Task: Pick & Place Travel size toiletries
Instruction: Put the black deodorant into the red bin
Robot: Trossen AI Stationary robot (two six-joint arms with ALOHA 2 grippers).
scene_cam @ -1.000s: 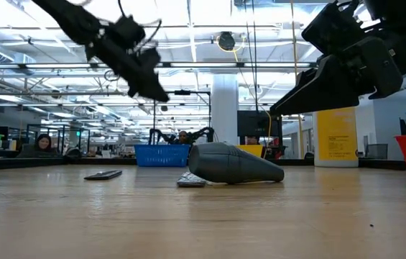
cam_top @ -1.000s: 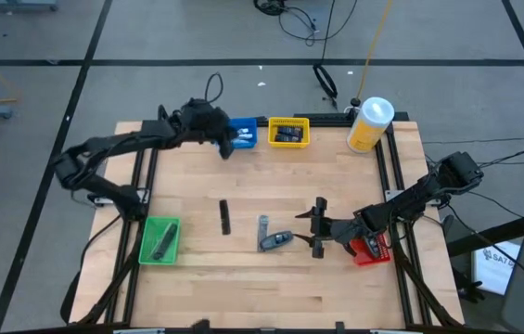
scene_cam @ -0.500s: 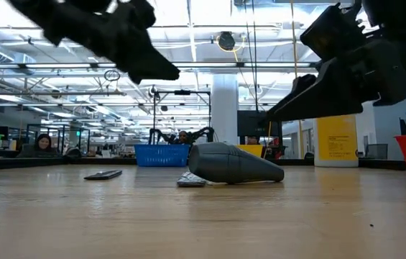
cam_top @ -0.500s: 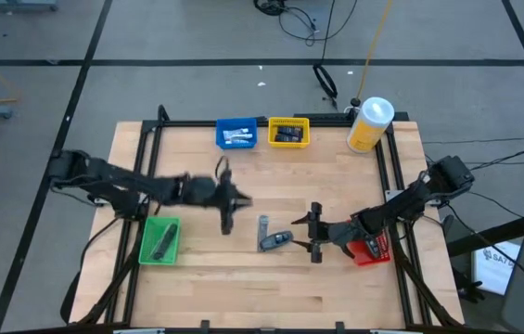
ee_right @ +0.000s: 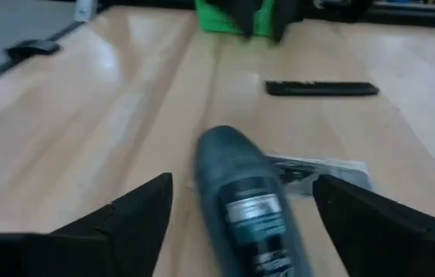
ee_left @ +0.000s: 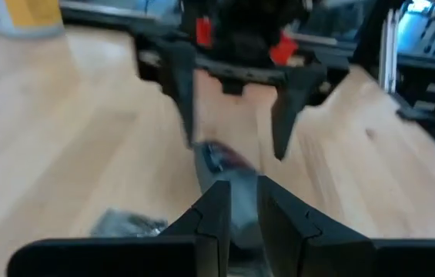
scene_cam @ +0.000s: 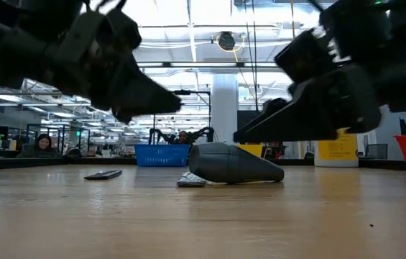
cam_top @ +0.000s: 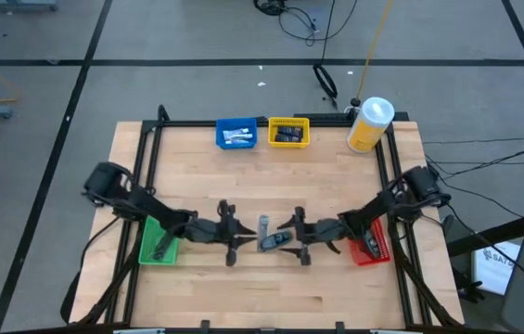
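Observation:
A dark grey mini bottle (cam_top: 277, 241) lies on its side near the middle of the table, with a silver sachet (cam_top: 263, 225) flat beside it and a black tube (ee_right: 321, 88) lying further left. My right gripper (cam_top: 287, 239) is open and hovers just above the bottle (ee_right: 244, 200), one finger on either side, touching nothing. My left gripper (cam_top: 245, 238) is slightly open and faces the right one from the bottle's other side. In the low view it (scene_cam: 167, 104) is well above the wood.
A green bin (cam_top: 159, 239) holding a dark item stands behind my left gripper, and a red bin (cam_top: 370, 246) sits under the right arm. A blue bin (cam_top: 236, 134), a yellow bin (cam_top: 288, 133) and a yellow canister (cam_top: 368, 124) line the far edge.
My left arm has swung from the blue bin at the far edge down toward the near middle of the table, ending just left of the bottle. My right gripper has moved left toward the bottle and come lower over it. The bottle, sachet and tube have stayed put.

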